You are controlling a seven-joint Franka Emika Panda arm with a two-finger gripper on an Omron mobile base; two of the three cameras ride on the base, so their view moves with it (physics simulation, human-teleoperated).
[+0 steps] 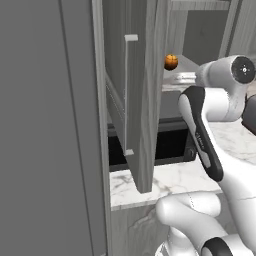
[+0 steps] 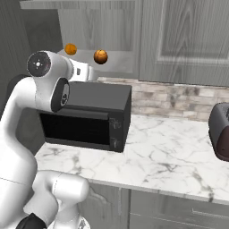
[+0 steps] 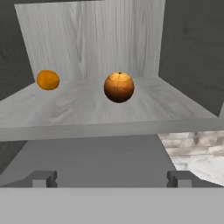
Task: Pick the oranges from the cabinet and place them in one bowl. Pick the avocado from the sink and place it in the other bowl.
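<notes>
Two oranges sit on the open cabinet's [image 1: 142, 100] grey wood-grain shelf [image 3: 87, 109]: the darker, brownish orange [image 3: 119, 87] lies nearer the shelf's front edge and to the right, the brighter orange [image 3: 47, 80] farther back on the left, well apart from it. In the hand view the gripper [image 3: 112, 178] hangs in front of and below the shelf edge, its two finger tips [image 3: 43, 178] spread wide with nothing between them, clear of both fruits. The cabinet door, with its pale bar handle [image 1: 128, 95], stands swung open. Below the shelf a black microwave [image 2: 89, 117] rests on the marble counter [image 2: 170, 156], and a dark toaster [image 2: 220, 132] stands far to the right.
</notes>
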